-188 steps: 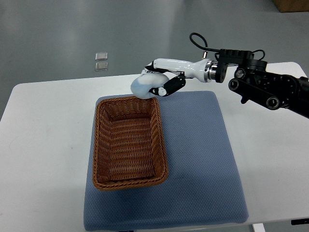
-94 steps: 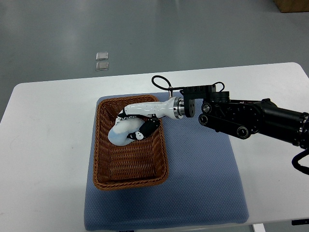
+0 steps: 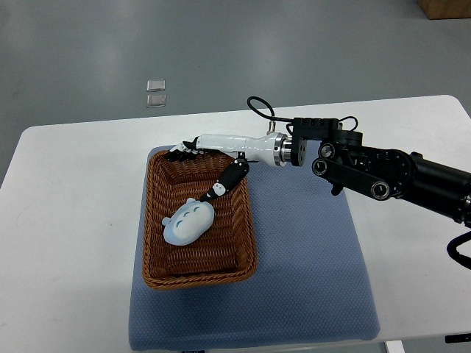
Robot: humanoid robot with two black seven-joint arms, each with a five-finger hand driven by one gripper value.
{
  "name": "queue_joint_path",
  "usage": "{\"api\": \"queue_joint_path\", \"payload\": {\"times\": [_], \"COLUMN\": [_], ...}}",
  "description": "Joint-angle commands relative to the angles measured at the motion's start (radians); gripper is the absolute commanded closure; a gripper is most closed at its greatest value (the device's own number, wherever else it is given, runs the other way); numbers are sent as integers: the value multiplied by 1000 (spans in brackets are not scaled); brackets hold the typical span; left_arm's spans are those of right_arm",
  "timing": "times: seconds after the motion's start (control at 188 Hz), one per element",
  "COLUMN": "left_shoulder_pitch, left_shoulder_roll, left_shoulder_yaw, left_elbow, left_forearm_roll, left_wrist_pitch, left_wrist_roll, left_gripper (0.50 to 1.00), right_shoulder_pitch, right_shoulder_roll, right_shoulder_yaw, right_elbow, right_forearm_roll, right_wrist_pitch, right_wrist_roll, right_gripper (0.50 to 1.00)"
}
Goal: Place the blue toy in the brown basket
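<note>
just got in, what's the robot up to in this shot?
The right hand is over the far end of the brown wicker basket, fingers spread and holding nothing. The pale blue plush toy lies inside the basket, which sits on a blue-grey mat on the white table. The left arm is out of view.

Pale blue toy, brown woven basket

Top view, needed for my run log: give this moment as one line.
right hand: open, over basket | blue toy: lying in brown basket, released | left: not in view
</note>
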Motion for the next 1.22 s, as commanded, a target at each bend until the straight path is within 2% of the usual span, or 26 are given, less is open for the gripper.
{"api": "queue_joint_path", "payload": {"times": [0.0,0.133,0.212,0.361,0.494,0.701,0.749,0.876,1.211], "left_shoulder_pitch": [0,0,0,0,0,0,0,0,0], "left_shoulder_roll": [0,0,0,0,0,0,0,0,0], "left_shoulder_yaw": [0,0,0,0,0,0,0,0,0], "left_elbow": [0,0,0,0,0,0,0,0,0], "left_forearm_roll": [0,0,0,0,0,0,0,0,0], "left_wrist_pitch": [0,0,0,0,0,0,0,0,0], "left_wrist_roll": [0,0,0,0,0,0,0,0,0], "left_gripper": [500,500,500,500,500,500,500,500,500], "right_shoulder_pitch": [-32,-100,-166,-263,-306,-306,-307,-304,-316], "right_shoulder_roll": [-54,-91,-106,-106,-101,-97,-92,-89,-94], "right_shoulder_yaw": [75,204,267,361,374,359,368,373,373], "right_elbow": [0,0,0,-6,-58,-118,-119,-133,-132], "right_forearm_roll": [141,346,455,684,924,1101,1096,1090,1089], "right_wrist_pitch": [46,64,66,46,-9,-14,-18,-45,-37], "right_wrist_roll": [-64,-144,-170,-241,-324,-371,-364,-357,-357], "right_gripper": [640,638,603,603,603,601,585,585,585]}}
